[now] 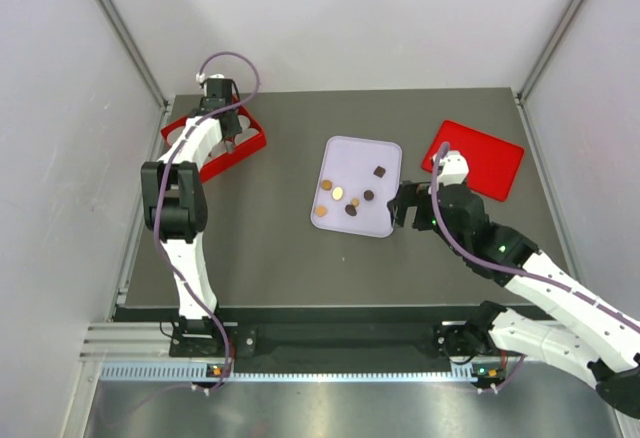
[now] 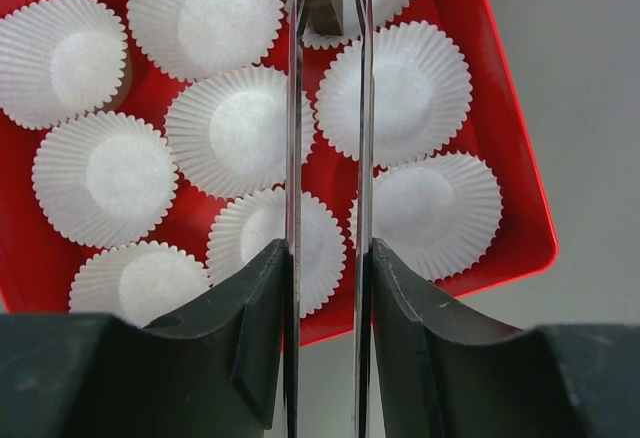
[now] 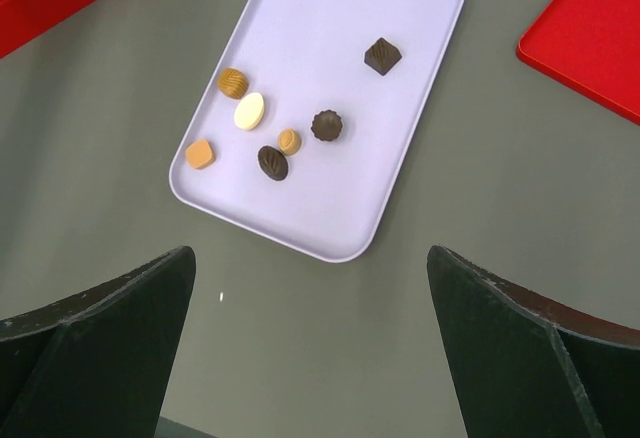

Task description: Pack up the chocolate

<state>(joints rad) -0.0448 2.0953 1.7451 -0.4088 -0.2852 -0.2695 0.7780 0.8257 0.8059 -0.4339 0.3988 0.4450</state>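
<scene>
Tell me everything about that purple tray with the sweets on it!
The purple tray is a pale lilac rectangle with rounded corners and a low raised rim, smooth like plastic. It lies flat on the grey table, turned a little askew. Seven chocolates sit on it: three dark, three golden, one cream. Nothing else touches it; the right gripper hovers open beside it.

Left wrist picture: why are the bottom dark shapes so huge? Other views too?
Left wrist view: the left fingers sit nearest the lens, so they loom; paper cups look sharp. Right wrist view: right fingers loom too, tray crisp. Top view: evenly lit.
</scene>
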